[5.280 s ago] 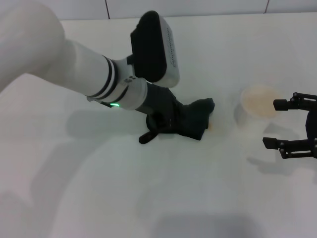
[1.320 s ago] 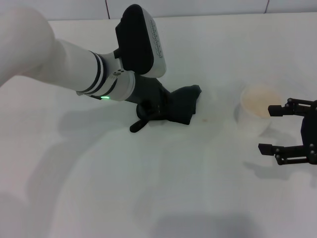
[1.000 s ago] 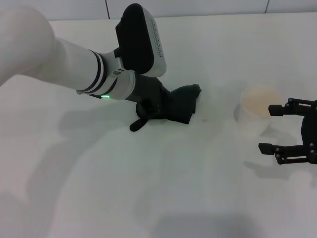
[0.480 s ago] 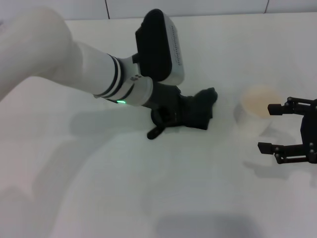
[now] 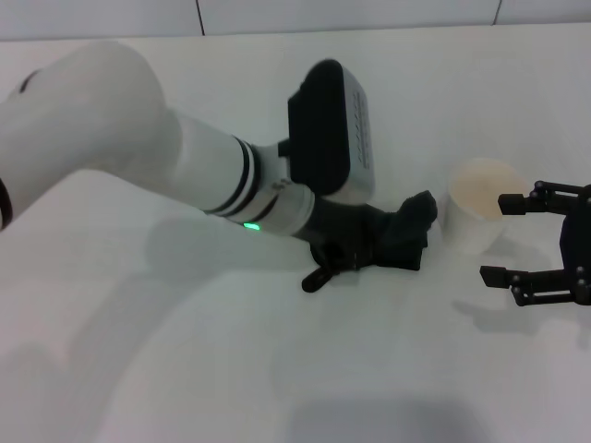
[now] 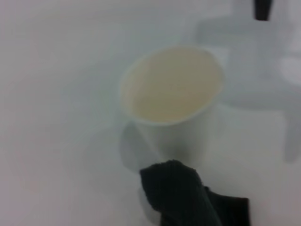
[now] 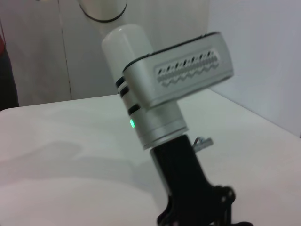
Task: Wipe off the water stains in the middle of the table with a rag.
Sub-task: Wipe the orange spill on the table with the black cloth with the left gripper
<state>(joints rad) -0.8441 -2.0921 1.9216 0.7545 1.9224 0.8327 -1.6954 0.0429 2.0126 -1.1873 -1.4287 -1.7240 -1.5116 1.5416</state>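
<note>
My left gripper [image 5: 362, 247] is shut on the dark rag [image 5: 406, 238] and presses it on the white table [image 5: 277, 369], with the rag's far end close to the paper cup [image 5: 476, 217]. No orange-brown water stains show; the spot lies under the rag and gripper. In the left wrist view the rag's tip [image 6: 181, 197] lies just before the cup [image 6: 171, 89]. The right wrist view shows the left arm's wrist [image 7: 169, 94] over the rag [image 7: 218, 209]. My right gripper [image 5: 496, 237] is open and empty, right beside the cup.
The pale paper cup stands between the rag and my right gripper, with a finger on either side of its right edge. The table's back edge meets a tiled wall [image 5: 369, 14].
My left arm has swept the rag to the right, up to the cup. The small stain seen beside the rag earlier is now covered. The right gripper has stayed put.
</note>
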